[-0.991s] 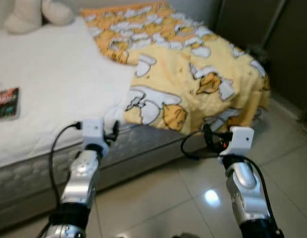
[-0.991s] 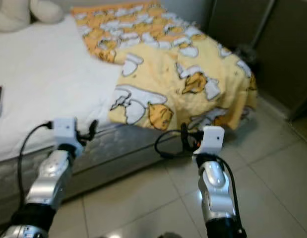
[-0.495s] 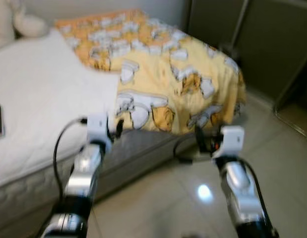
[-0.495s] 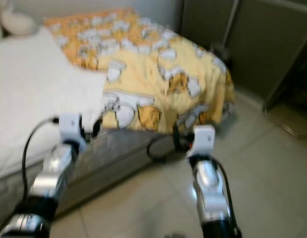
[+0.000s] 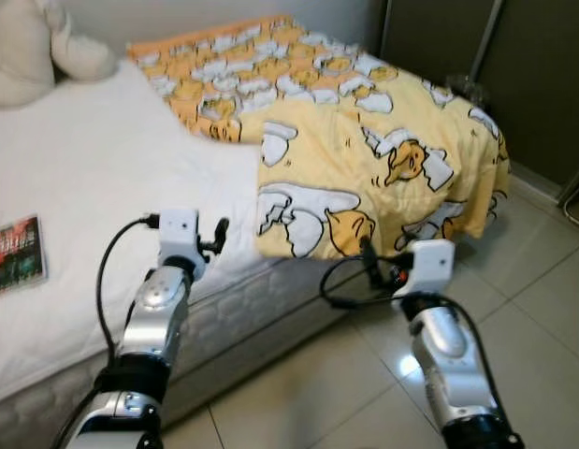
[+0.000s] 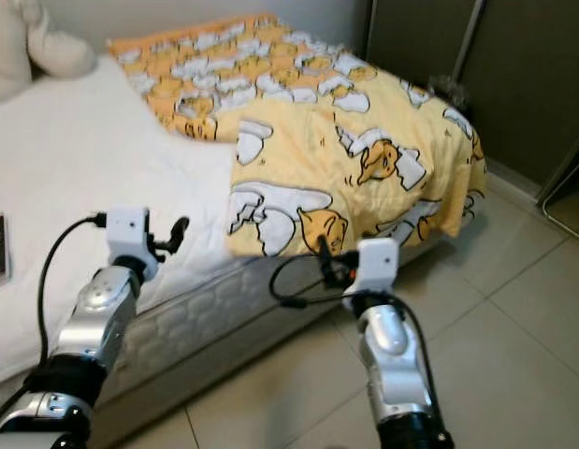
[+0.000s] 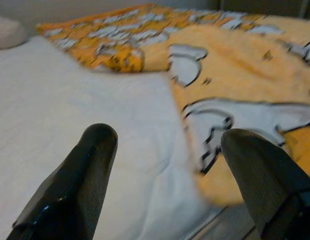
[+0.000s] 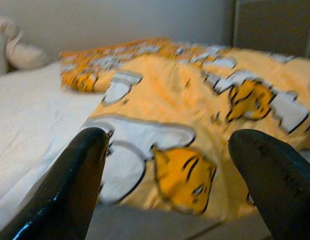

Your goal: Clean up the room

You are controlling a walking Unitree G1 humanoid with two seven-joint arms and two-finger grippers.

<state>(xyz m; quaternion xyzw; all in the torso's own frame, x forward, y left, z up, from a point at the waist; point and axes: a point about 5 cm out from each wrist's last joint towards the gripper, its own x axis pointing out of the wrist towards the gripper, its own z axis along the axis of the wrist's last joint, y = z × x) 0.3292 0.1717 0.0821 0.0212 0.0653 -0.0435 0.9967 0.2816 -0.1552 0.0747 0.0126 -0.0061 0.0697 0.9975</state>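
Observation:
A yellow blanket (image 5: 364, 140) printed with white and orange cartoon figures lies rumpled over the right half of a bed, its edge hanging down the side. The white mattress sheet (image 5: 93, 178) is bare on the left. My left gripper (image 7: 165, 150) is open, held at the mattress edge and pointing at the sheet beside the blanket's corner. My right gripper (image 8: 167, 150) is open too, low by the bedside, facing the hanging blanket edge (image 8: 170, 170). Neither holds anything.
A dark book (image 5: 13, 253) lies on the sheet at the left. A cream plush toy (image 5: 32, 51) sits at the head of the bed. Dark wardrobe doors (image 5: 532, 75) stand behind the bed. Glossy beige floor tiles (image 5: 542, 290) stretch to the right.
The camera has swung back to the left and steadied, bringing the book and plush toy more fully into view. Both arms keep their raised pose in front of the bed.

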